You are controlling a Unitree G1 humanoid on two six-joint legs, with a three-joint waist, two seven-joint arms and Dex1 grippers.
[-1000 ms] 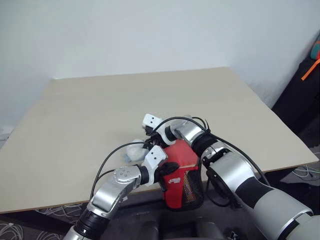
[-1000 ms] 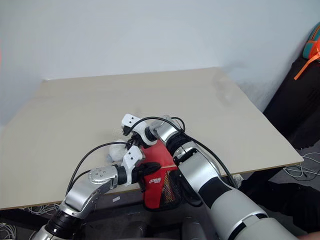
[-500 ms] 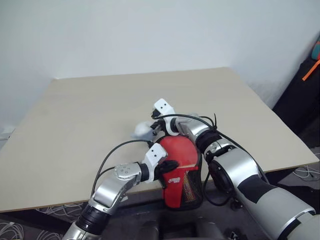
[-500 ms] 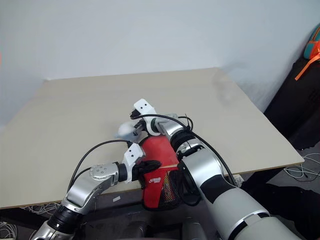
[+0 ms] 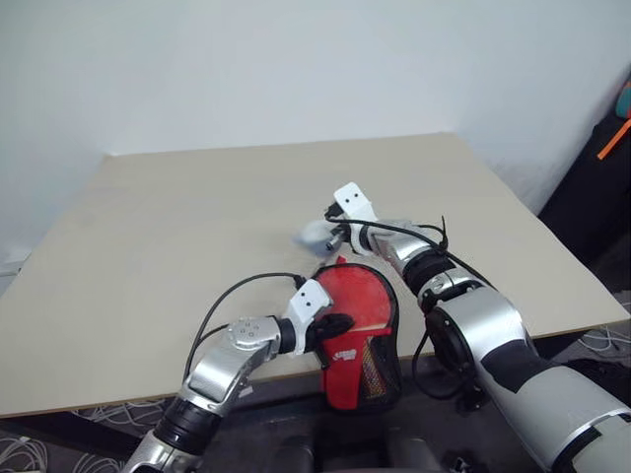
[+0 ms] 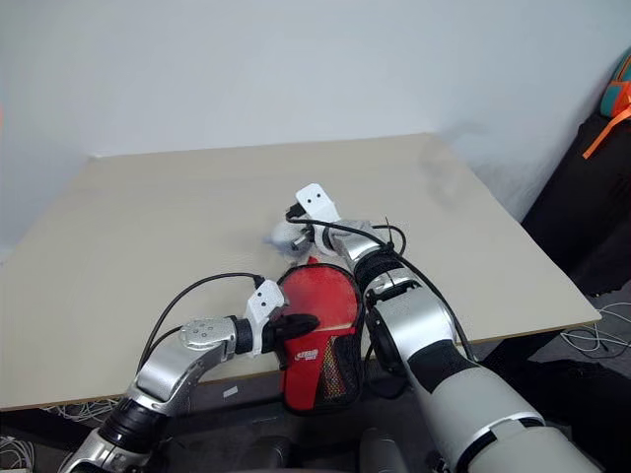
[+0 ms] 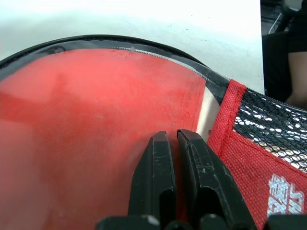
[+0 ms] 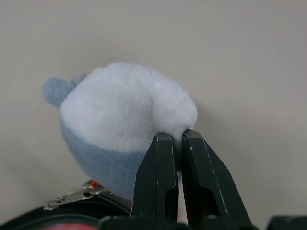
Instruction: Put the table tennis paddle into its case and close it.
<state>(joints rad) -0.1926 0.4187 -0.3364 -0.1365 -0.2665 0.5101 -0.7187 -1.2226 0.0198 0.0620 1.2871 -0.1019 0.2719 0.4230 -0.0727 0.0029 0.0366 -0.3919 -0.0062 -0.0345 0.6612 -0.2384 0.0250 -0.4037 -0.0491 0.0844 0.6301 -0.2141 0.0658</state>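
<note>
Beige table [image 5: 177,217] stands against a plain white wall [image 5: 296,69]. The case [image 5: 360,335], paddle [image 7: 96,134] inside, overhangs the near edge. Left gripper [image 7: 175,143] is closed on the case. Right gripper [image 8: 173,143] pinches the plush zipper charm [image 8: 124,120].

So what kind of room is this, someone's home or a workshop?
Probably a lab or test room rather than a home, though that is a guess. There is a plain beige table against a bare white wall, and loose cables lie on the floor beside it.
</note>
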